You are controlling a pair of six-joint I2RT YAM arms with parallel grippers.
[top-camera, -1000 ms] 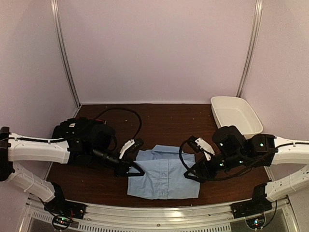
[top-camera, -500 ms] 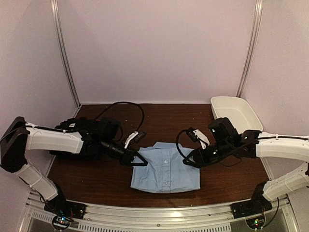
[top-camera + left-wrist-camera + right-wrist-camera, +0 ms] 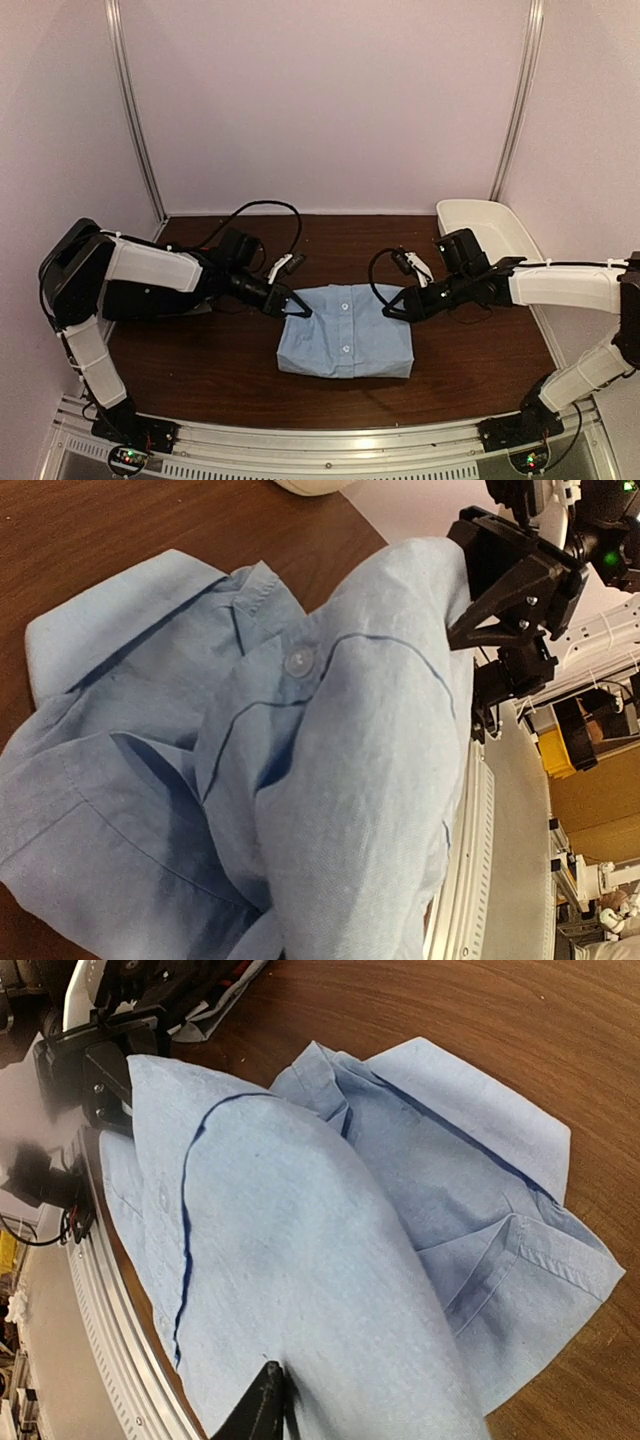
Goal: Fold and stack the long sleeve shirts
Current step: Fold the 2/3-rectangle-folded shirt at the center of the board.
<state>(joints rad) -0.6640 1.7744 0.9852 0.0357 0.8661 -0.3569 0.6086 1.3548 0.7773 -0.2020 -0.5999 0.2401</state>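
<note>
The light blue button-up shirt (image 3: 345, 340) lies folded in the middle of the table (image 3: 200, 370), its far edge raised. My left gripper (image 3: 293, 306) and right gripper (image 3: 392, 308) each pinch a far corner. I judge this a fold in progress. Next I'd carry both corners evenly, then release.

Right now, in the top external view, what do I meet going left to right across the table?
left pincer, gripping the shirt's left edge → light blue shirt → right pincer, gripping its right edge → white tub, at the far right corner
</note>
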